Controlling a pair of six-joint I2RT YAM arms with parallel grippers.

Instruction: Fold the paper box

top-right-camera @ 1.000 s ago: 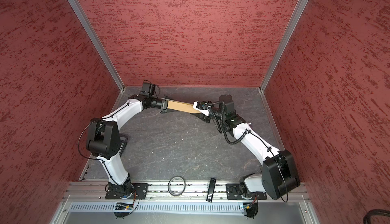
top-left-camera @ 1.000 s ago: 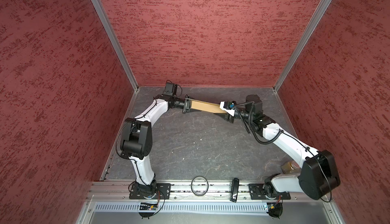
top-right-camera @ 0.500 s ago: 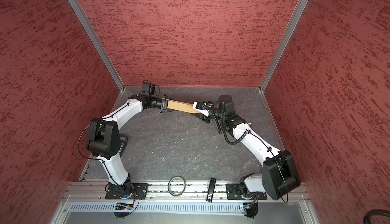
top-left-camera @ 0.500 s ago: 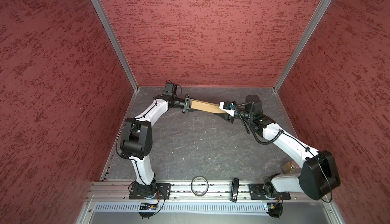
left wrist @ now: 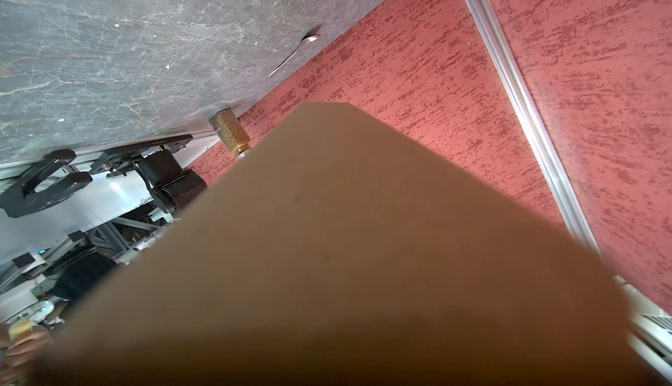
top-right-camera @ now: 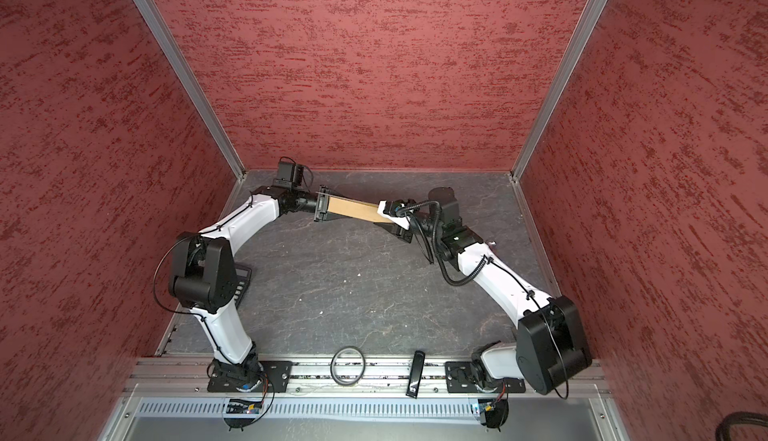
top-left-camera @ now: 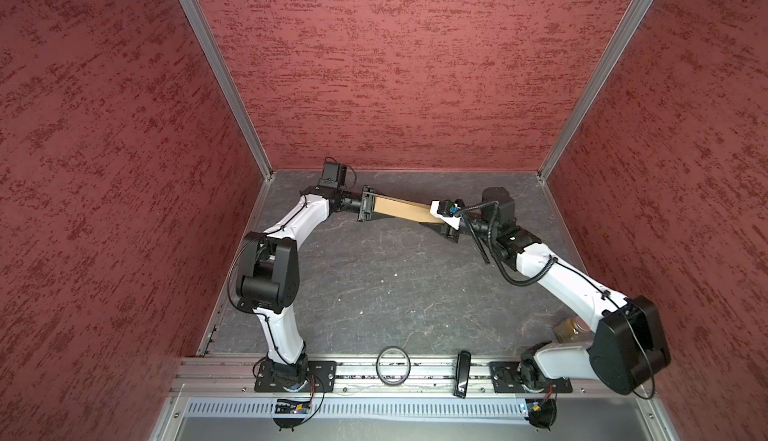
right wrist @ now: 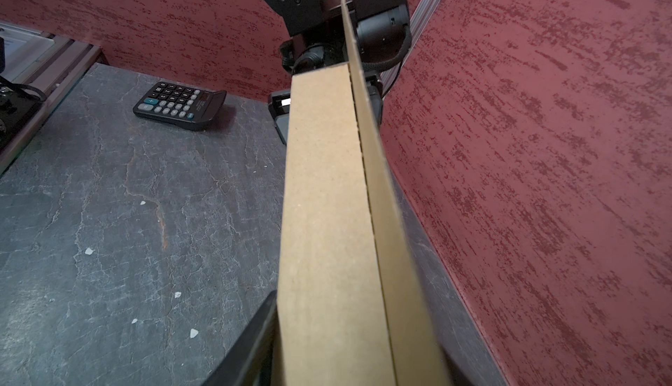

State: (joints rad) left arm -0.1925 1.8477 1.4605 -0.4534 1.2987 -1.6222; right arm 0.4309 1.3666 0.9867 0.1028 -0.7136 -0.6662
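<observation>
Box (top-left-camera: 402,209) hangs narrow side up over the far surface (top-left-camera: 374,285), spanned between both arms, probably to press its walls in. Right pincer (top-left-camera: 444,222) is clamped on its right end. Left pincer (top-left-camera: 368,209) straddles the left end, can't tell if it's gripping

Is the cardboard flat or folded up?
Folded. In the right wrist view the paper box shows a narrow face with another panel bent off it along a crease.

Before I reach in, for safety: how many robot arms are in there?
2: left arm at the box's left end, right arm at its right end; none looks hidden.
</observation>
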